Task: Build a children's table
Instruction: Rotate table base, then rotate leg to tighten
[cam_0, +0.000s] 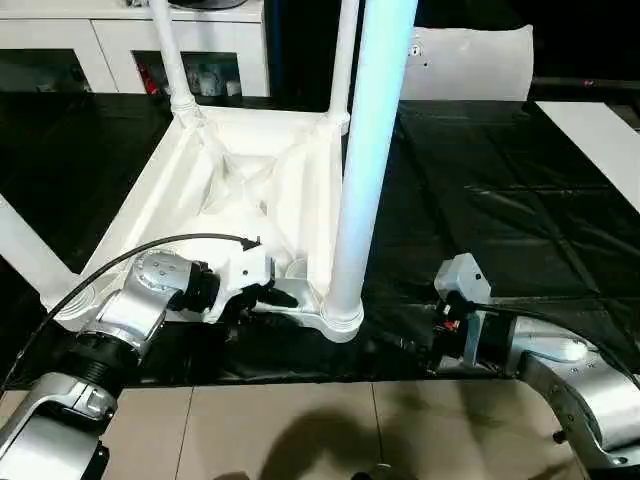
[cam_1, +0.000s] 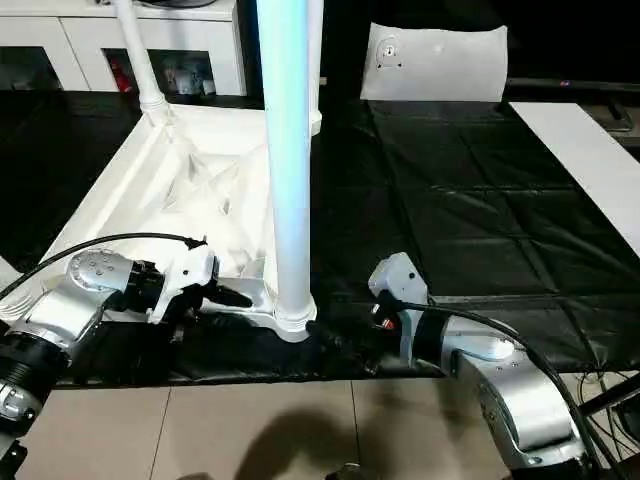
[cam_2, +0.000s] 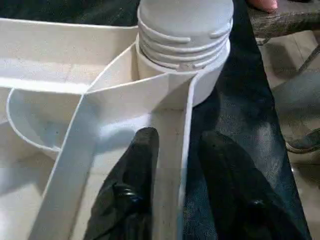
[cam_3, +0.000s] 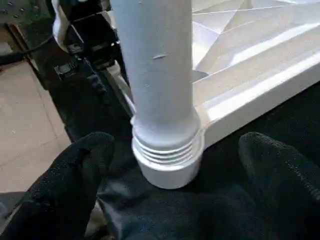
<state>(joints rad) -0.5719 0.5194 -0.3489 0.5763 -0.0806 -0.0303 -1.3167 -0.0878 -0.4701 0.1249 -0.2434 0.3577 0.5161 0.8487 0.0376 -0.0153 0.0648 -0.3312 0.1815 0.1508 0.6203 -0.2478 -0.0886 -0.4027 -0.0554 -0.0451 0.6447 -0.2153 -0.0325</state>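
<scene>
the tabletop (cam_0: 215, 190) and leg (cam_0: 365, 150) looked like smooth, slightly glossy white plastic; the black sheet (cam_0: 480, 190) shone and wrinkled like plastic film; the forearms (cam_1: 520, 390) were brushed silver metal.

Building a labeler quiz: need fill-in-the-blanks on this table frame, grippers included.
1. The white plastic ribbed tabletop lies underside ____.
2. The left gripper has its fingers on either side of the tabletop's ____.
3. The right gripper stands ____ around the base of the near white tubular leg.

Missing: up; rim wall; open
</scene>
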